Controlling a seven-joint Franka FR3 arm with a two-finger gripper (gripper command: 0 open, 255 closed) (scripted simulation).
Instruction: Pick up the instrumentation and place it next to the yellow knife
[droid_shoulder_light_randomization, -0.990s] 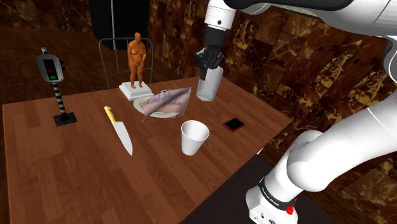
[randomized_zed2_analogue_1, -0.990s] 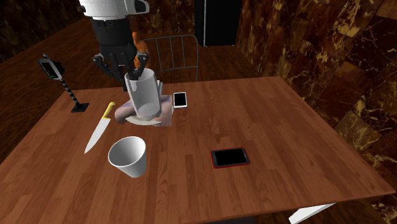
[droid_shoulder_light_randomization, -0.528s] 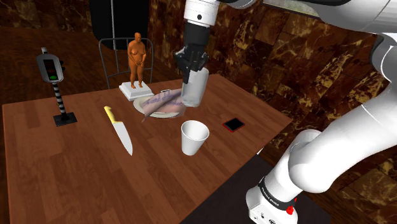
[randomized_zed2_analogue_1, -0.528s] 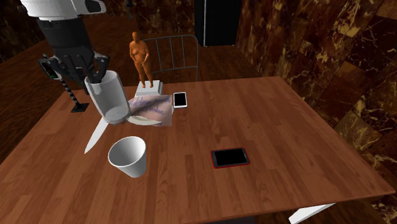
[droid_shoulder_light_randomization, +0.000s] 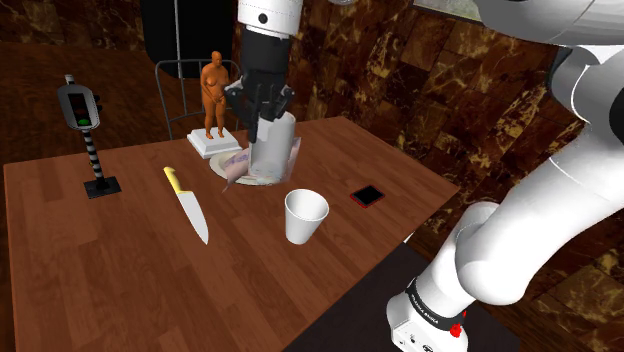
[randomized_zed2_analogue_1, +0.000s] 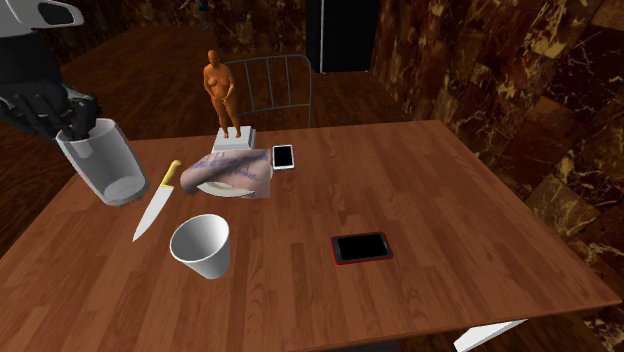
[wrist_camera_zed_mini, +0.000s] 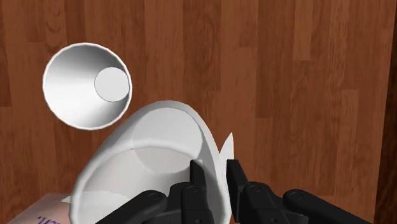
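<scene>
The translucent grey beaker with a pouring lip (randomized_zed2_analogue_1: 103, 162) hangs tilted above the brown wooden table (randomized_zed2_analogue_1: 470, 220), at the second exterior view's left. The black gripper (randomized_zed2_analogue_1: 72, 118) pinches its rim wall, probably for carrying. Just right lies the yellow-handled knife (randomized_zed2_analogue_1: 157, 200). Lower down stands a white cup (randomized_zed2_analogue_1: 202, 245).

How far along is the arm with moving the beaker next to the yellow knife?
Done: the beaker is lifted, one wall pinched by the gripper. In hand: it hangs in the air over the table, not down yet. Left: lower it beside the yellow-handled knife and let go.
</scene>
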